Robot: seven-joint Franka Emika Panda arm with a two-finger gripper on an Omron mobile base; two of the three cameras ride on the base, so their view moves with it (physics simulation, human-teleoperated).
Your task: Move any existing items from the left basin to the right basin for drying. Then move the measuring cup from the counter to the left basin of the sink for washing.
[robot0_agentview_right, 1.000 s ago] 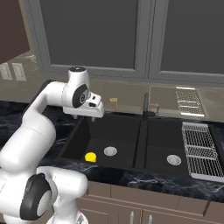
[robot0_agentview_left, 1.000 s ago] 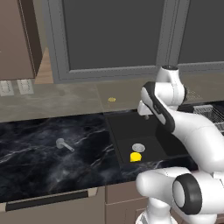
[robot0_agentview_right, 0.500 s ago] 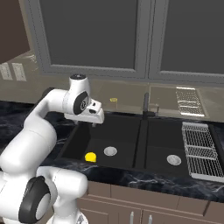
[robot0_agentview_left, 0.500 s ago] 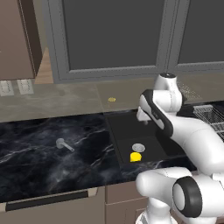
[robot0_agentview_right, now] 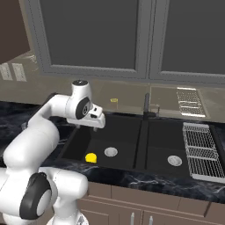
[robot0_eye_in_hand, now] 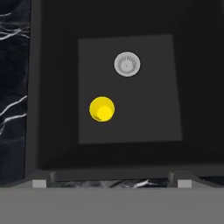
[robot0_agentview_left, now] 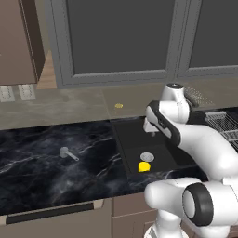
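A small bright yellow lump lies on the floor of the left basin, close to the round silver drain. My gripper hangs above this basin, pointing down, open and holding nothing. In the hand view its fingertips stand wide apart at the bottom edge. The measuring cup, pale grey with a short handle, sits on the black marble counter left of the sink. The right basin holds only its drain.
A dark curved faucet rises behind the divider between the basins. A wire dish rack lies over the right part of the right basin. A small yellow spot marks the backsplash ledge. Grey cabinets hang above.
The hand has come down and slightly forward over the left basin. The jaws stay open. The yellow lump and the measuring cup have not moved.
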